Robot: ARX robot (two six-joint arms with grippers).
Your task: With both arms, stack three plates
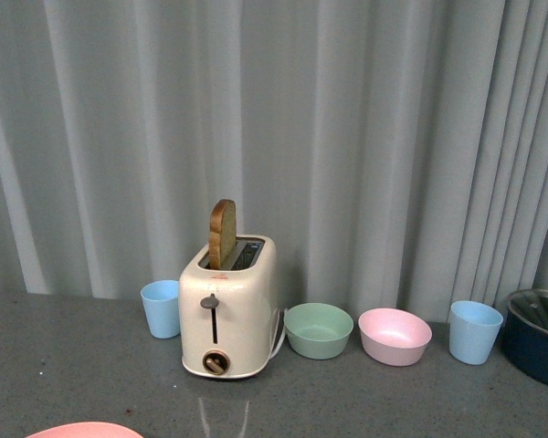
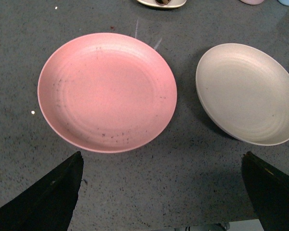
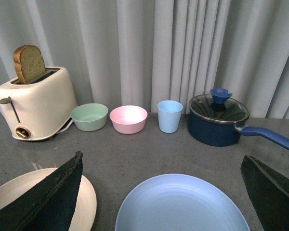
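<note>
Pink plate (image 2: 107,91), cream plate (image 2: 245,94) beside it, both ahead of left end effector (image 2: 161,155)

bread (image 1: 223,233) in toaster (image 1: 228,315) | bowls (image 1: 319,330) R of toaster | pot (image 1: 534,342) far R | plates (image 2: 107,91) in front

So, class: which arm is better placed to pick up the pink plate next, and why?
Likely left. The left gripper, open, hangs just short of the pink plate; the right gripper faces the light blue plate instead.
</note>
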